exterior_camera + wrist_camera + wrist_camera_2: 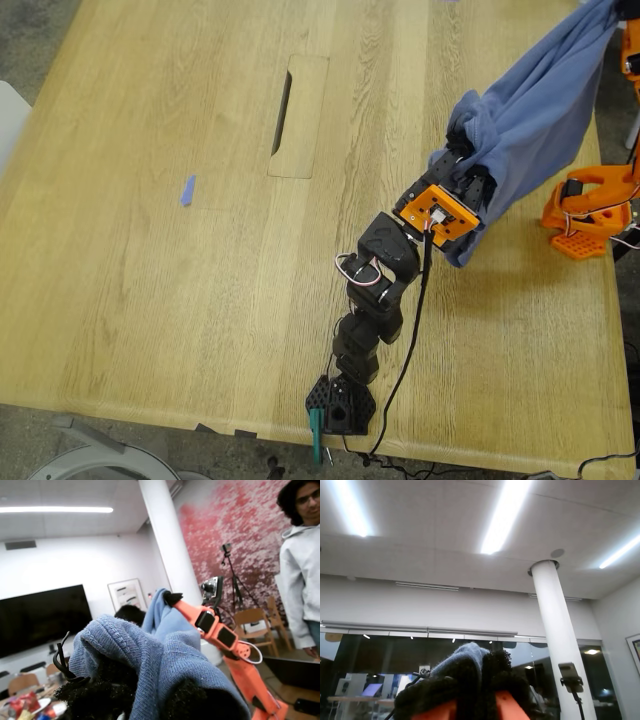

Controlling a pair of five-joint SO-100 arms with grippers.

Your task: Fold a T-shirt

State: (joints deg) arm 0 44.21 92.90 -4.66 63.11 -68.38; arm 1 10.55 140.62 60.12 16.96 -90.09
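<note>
Nearest the exterior camera stands the black arm's base [340,405], clamped at the near edge of the tabletop [150,300], with a black cable running up along its jointed links. At its top, my first claw [462,165] is closed on a bunched corner of the T-shirt [530,120], lifted clear of the tabletop. The cloth is a soft, matte blue-purple knit; a stitched hem [115,630] shows in the first wrist view, where it wraps over fuzzy black padded fingers [100,695]. No print or lettering can be read on the cloth in any view.

From that grip the T-shirt hangs as a sagging band towards the exterior view's upper right, up to the orange arm [220,635]. My second claw [480,680], also with fuzzy black pads [500,672] on an orange body, is closed on a small fold of the same cloth.

Pale oak boards with a straight grain form the tabletop, which has a rectangular cut-out with a dark slot [283,112]. A short strip of blue tape [187,190] lies well apart, towards the exterior view's left. A person in a light hooded top [300,580] stands beside a red-speckled wall [230,525].
</note>
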